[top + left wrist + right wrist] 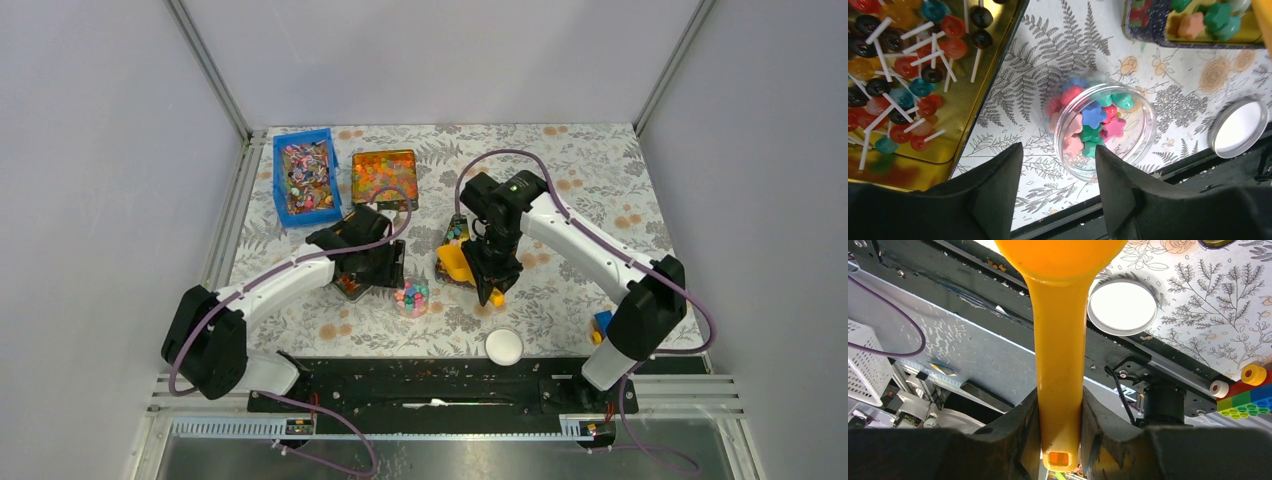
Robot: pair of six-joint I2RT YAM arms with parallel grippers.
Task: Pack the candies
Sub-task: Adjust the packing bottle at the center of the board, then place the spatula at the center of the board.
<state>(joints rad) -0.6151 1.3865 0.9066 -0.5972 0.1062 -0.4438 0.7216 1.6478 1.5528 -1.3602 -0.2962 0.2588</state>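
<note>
candies [1095,125] in the clear jar [1144,117] sit just past the left gripper [1058,152], jaws half apart, empty. right gripper [1059,397] is clamped on the yellow scoop [1058,340]; lid [1238,127] nearby.

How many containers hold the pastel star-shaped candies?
2: the clear round plastic jar just beyond the left gripper, and the dark tin by the yellow plastic scoop. Others may hide under the arms.

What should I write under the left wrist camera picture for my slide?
Open left gripper hovers near a clear jar of pastel star candies, lollipop tray alongside.
</note>
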